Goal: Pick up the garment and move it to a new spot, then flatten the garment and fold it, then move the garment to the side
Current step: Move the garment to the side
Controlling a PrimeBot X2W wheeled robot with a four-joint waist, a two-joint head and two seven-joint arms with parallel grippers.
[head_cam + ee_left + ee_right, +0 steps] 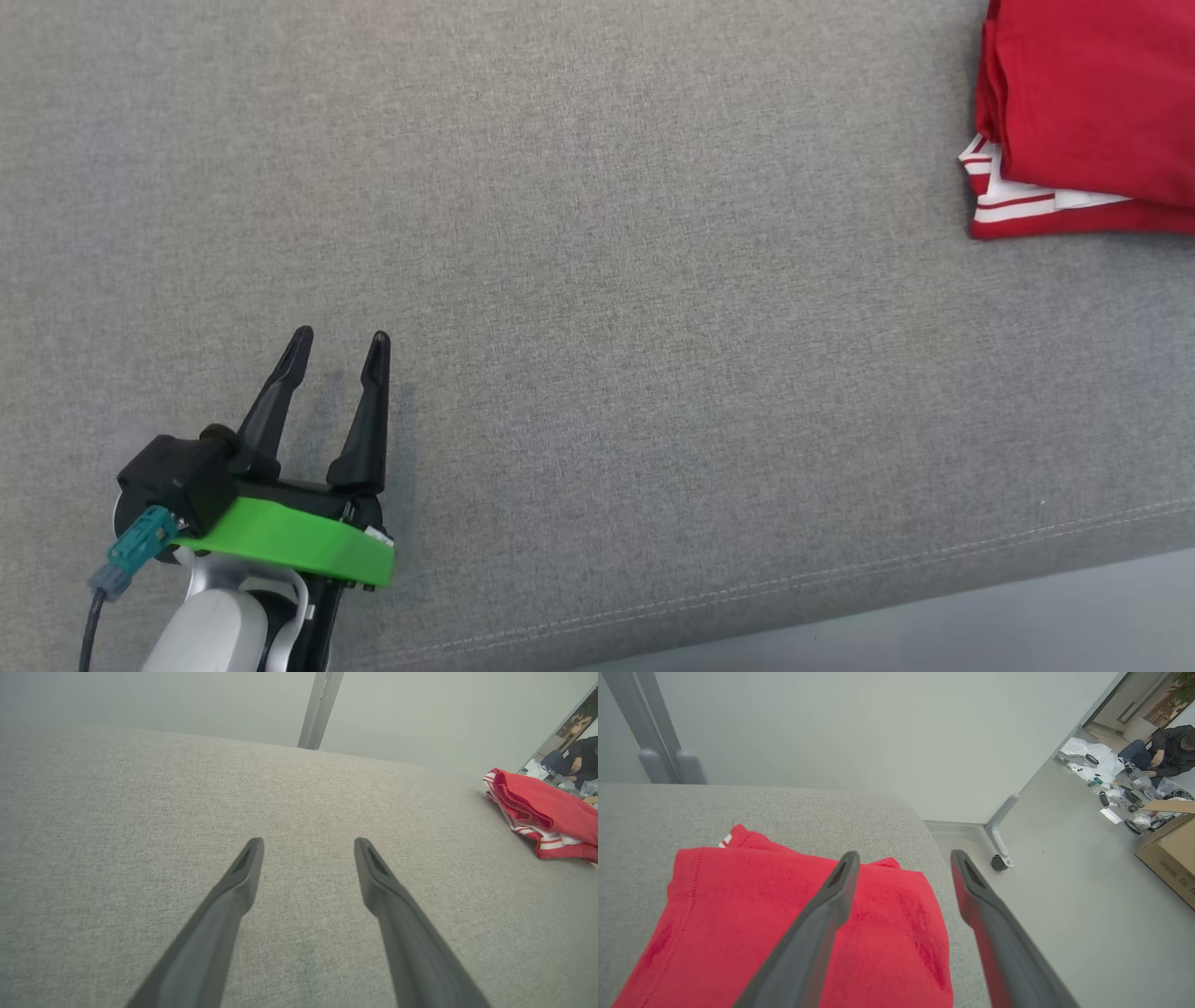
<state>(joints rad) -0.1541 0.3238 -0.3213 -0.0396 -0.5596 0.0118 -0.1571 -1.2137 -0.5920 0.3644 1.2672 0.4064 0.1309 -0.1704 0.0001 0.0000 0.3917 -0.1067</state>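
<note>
The garment is a red piece with white stripes, folded into a compact stack at the far right of the grey fabric surface. My left gripper rests open at the lower left of the head view, far from the garment, with nothing between its fingers. From the left wrist, the garment lies off to the right. Above the garment's right edge hovers my right gripper, open and holding nothing.
The surface's stitched front edge runs along the bottom right, with floor beyond. In the right wrist view the surface ends near the garment; a cardboard box and a seated person are on the floor far off.
</note>
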